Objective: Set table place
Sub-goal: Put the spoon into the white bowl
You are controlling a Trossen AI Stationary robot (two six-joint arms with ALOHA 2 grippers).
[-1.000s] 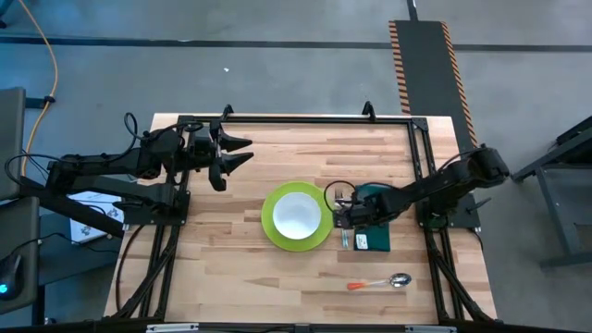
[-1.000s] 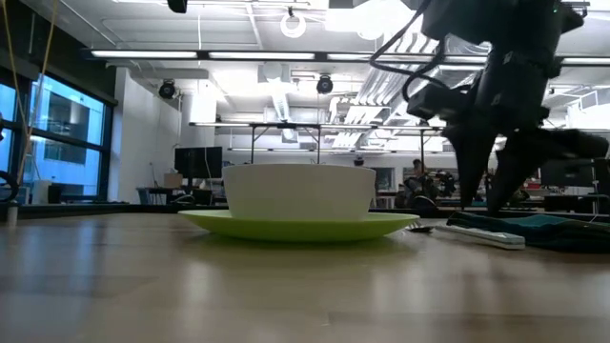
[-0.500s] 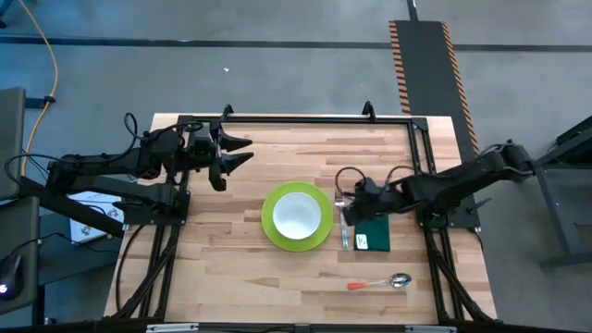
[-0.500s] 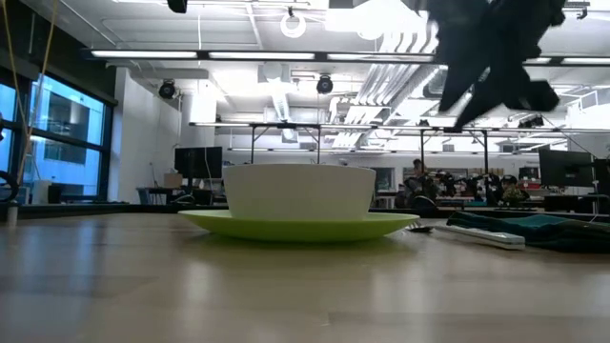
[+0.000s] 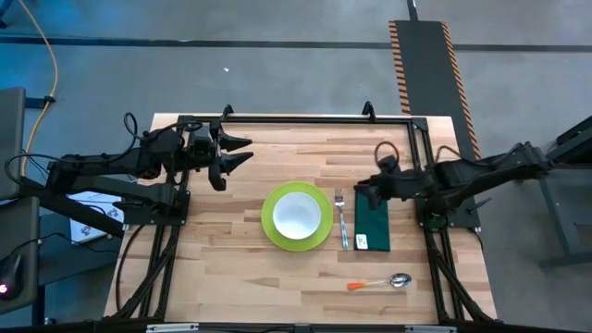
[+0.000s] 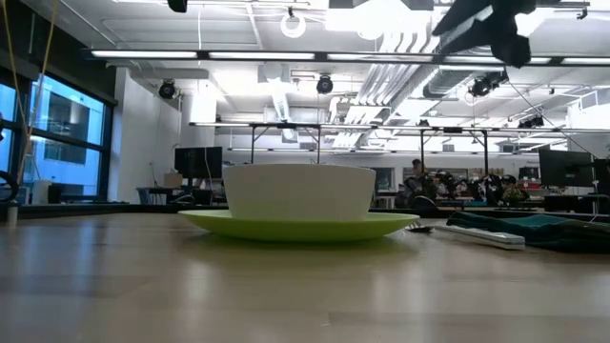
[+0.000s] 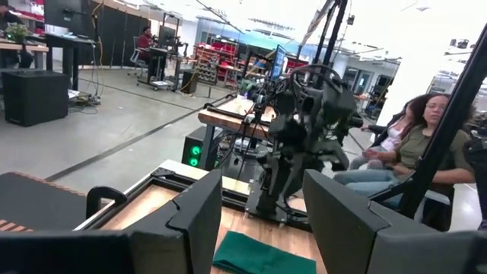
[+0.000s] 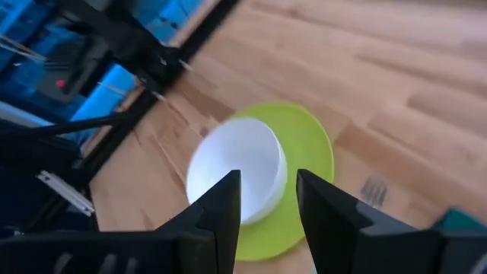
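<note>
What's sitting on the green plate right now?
A white bowl sits centred on the plate. The plate's middle is hidden under it; the bowl looks empty from above.

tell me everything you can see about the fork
The fork is slim and silver, metal by its look. It lies flat on the wooden table, lengthwise between the green plate and the dark green napkin, tines toward the far edge. It runs close along the napkin's edge; not touching it. Nothing grips it.
</note>
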